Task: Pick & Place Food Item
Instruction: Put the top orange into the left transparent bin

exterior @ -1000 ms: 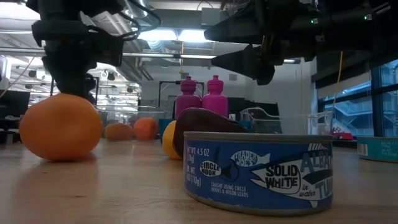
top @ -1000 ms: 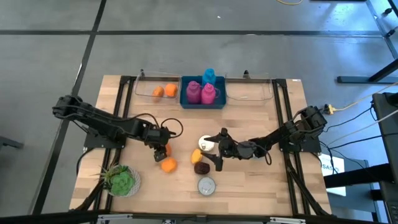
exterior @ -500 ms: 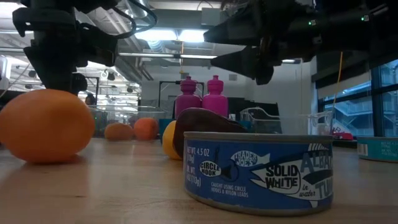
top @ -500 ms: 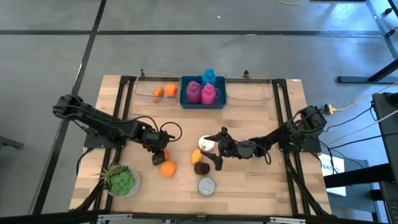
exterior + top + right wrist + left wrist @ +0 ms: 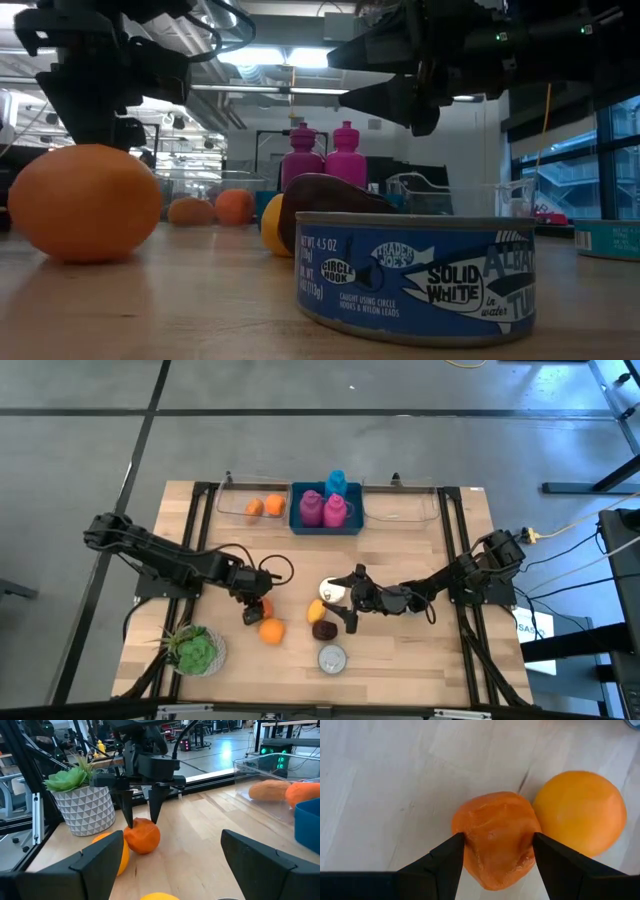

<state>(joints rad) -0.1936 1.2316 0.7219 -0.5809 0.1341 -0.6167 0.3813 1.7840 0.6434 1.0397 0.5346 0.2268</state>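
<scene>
From overhead I barely see the wrinkled orange fruit [image 5: 495, 840] under the left gripper [image 5: 496, 851], whose jaws are part open around it beside the smooth orange [image 5: 580, 812]. The right gripper [image 5: 172, 855] hangs wide open beyond that orange. Pale wood table [image 5: 410, 550], workshop behind.

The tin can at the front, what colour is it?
Blue, with white writing: the tin can shows best in the low view.

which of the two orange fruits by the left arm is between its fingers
The wrinkled, darker orange fruit, between the part-open fingers of the left end effector. The smooth round orange lies loose beside it.
</scene>
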